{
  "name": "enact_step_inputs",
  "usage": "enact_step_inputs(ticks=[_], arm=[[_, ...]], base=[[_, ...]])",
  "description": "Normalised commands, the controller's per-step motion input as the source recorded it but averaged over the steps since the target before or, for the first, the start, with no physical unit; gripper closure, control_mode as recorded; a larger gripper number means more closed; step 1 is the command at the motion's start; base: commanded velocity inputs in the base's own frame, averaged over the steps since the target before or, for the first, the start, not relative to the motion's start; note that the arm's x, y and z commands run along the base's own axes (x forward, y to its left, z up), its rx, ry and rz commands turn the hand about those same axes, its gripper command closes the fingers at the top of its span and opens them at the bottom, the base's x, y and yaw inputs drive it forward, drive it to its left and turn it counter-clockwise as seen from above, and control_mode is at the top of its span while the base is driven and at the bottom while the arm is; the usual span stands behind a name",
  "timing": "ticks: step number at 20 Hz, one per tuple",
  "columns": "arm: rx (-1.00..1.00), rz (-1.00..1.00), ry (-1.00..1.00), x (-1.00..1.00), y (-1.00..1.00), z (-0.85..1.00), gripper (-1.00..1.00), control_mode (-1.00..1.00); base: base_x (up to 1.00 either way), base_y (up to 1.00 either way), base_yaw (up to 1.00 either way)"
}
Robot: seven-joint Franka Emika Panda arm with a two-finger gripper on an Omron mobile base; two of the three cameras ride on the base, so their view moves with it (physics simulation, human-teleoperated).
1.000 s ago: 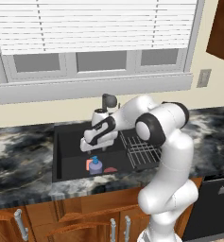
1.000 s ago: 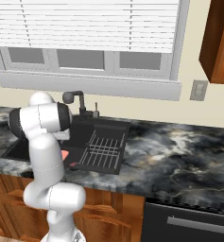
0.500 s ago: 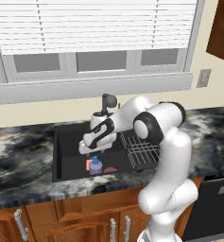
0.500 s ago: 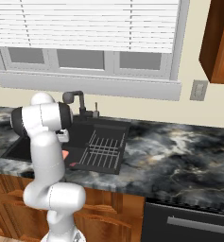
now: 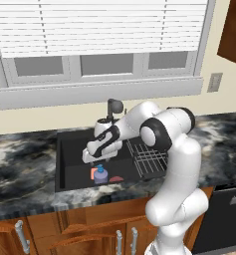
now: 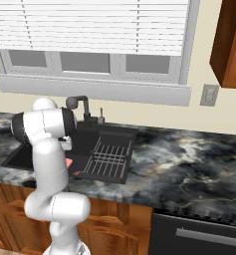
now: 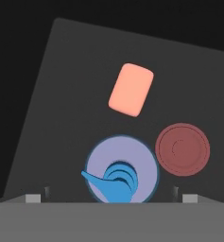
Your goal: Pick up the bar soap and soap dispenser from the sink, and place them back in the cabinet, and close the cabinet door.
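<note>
Black sink (image 5: 72, 149) under the window: you're lining up over the soap dispenser (image 5: 100, 174).

Your gripper (image 5: 100, 160) hangs with jaws spread wide and empty, directly above the dispenser, which stands on the basin floor. Just beside it lie the bar soap (image 7: 131, 90) and a dark red round piece (image 7: 182, 149). The first pick looks under way; next, lower straight down and close around the bottle's body.

The small blue-purple cylindrical soap dispenser (image 7: 121, 171) with its blue pump top stands upright on the floor of the black rectangular sink (image 7: 61, 94), directly beneath the open pincer (image 7: 111, 194). The flat salmon-pink bar soap (image 7: 131, 90) lies flat further ahead, apart from it.
</note>
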Motion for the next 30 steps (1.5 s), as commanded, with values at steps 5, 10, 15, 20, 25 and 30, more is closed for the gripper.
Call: enact_step_inputs(ticks=[5,10,15,20,25,30], arm=[[0.00,0.00,0.00,-0.10,0.00,0.00,-1.00,-1.00],[0.00,0.00,0.00,-0.15,-0.01,0.00,-1.00,-1.00],[0.00,0.00,0.00,-0.16,-0.06,0.00,-1.00,-1.00],[0.00,0.00,0.00,-0.13,-0.10,0.00,-1.00,-1.00],[0.00,0.00,0.00,0.00,-0.09,0.00,-1.00,-1.00],[0.00,0.00,0.00,0.00,-0.01,-0.01,-1.00,-1.00]], base=[[0.00,0.00,0.00],[0.00,0.00,0.00],[0.00,0.00,0.00],[0.00,0.00,0.00],[0.00,0.00,0.00],[0.00,0.00,0.00]])
